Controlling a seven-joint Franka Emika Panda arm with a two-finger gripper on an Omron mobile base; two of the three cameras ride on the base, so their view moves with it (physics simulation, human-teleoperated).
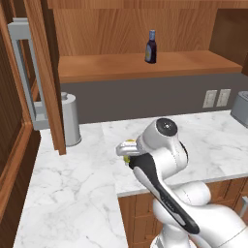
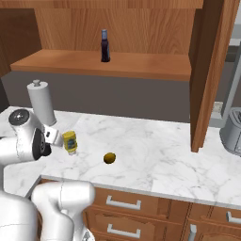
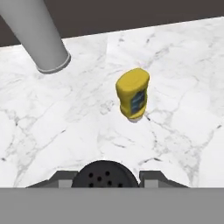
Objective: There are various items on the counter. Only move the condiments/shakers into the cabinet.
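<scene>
We see hand (image 3: pixel 105 178) pinching short black perforated shaker (image 3: pixel 104 171) near yellow plastic squeeze bottle (image 3: pixel 132 94), likely for lift to brown wooden cabinet (image 1: pixel 121 68); dark blue-capped bottle (image 1: pixel 151 47) shelved there.

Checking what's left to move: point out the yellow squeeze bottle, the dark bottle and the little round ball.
yellow squeeze bottle (image 3: pixel 132 93), hand view, body.
dark bottle (image 2: pixel 105 49), right base view, body.
round ball (image 2: pixel 109 158), right base view, middle.
</scene>
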